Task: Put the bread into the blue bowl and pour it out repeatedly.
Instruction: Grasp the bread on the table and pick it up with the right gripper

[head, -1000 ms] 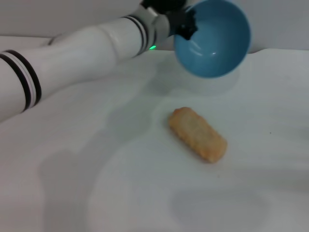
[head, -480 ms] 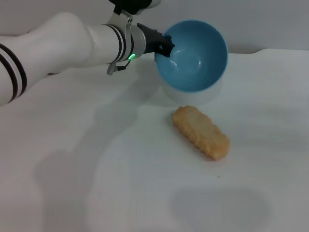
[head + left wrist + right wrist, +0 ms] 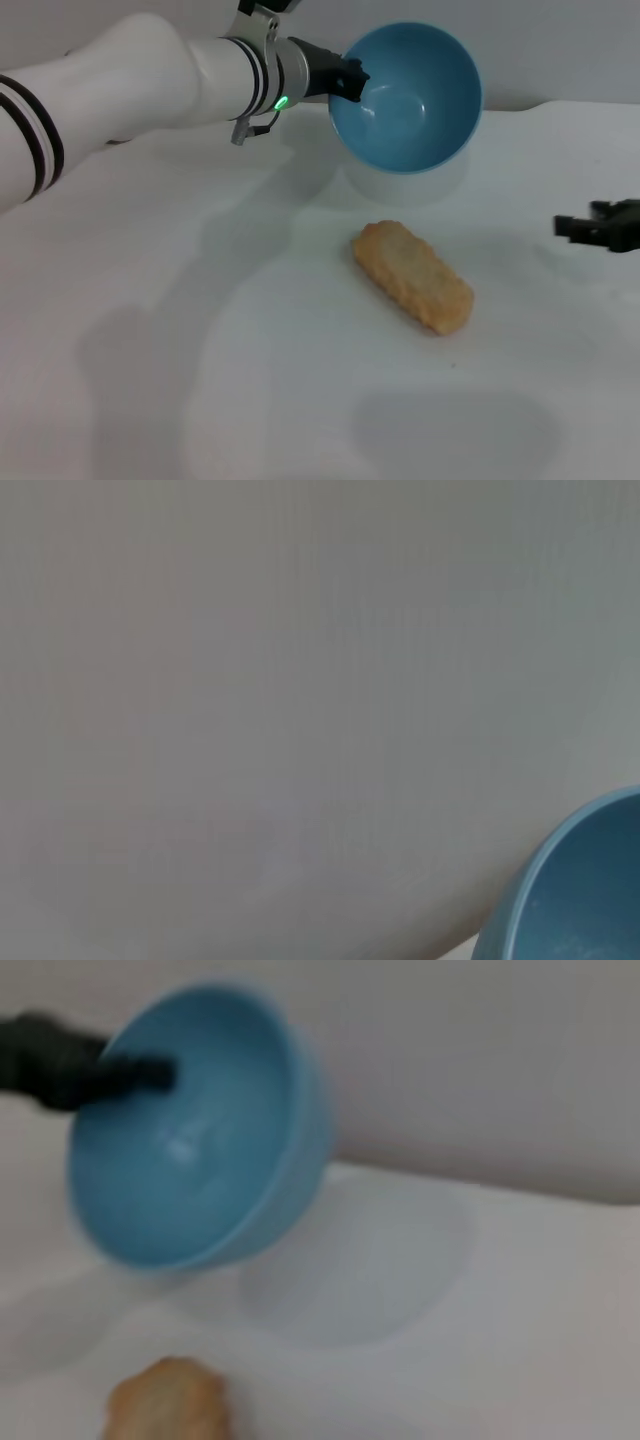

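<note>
The left arm (image 3: pixel 150 75) is a thick, smooth, glossy white tube made of rounded segments. Paired black bands ring it near the shoulder end (image 3: pixel 35 135) and again at the wrist (image 3: pixel 262 75), where a small green light (image 3: pixel 283 101) glows. Its left claw (image 3: pixel 345 80) is matte black. The right claw (image 3: pixel 600 226) is black and blocky too.
</note>
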Tool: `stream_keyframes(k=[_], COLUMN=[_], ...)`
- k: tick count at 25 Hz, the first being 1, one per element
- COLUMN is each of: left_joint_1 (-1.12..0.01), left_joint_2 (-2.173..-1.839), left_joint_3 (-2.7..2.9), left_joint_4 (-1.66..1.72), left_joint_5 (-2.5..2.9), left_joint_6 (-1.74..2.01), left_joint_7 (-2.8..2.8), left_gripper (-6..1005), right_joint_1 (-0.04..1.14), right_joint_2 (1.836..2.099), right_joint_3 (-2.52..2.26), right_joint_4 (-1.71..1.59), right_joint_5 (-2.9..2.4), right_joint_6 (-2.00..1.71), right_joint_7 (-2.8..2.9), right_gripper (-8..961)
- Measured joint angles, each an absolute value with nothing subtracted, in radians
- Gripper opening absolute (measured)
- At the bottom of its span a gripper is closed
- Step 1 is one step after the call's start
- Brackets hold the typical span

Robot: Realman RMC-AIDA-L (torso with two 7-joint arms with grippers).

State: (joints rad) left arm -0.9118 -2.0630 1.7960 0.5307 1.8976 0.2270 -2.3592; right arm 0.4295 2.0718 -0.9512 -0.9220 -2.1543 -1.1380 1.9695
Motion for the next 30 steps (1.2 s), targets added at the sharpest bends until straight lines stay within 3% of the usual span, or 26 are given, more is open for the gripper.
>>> stream_keyframes(k=[14, 30], left_joint_1=[-0.902, -0.887], left_joint_2=[-2.069, -2.071], left_joint_3=[1.795, 1.812], left_joint_4=[0.531, 0.542], left_joint_5=[1.892, 1.897], left_joint_6=[0.214, 0.203], left_joint_7=[-2.36, -2.36], left_gripper=[-1, 0], right_joint_1=[0.588, 0.66], right_joint_2=[2.073, 2.078], right_joint_3=[-0.971, -0.978], right_joint_4=[-0.594, -0.379], right_joint_5=[-2.082, -1.935], right_joint_6=[-1.117, -1.016], right_joint_7=[1.964, 1.879], right_gripper=[524, 506])
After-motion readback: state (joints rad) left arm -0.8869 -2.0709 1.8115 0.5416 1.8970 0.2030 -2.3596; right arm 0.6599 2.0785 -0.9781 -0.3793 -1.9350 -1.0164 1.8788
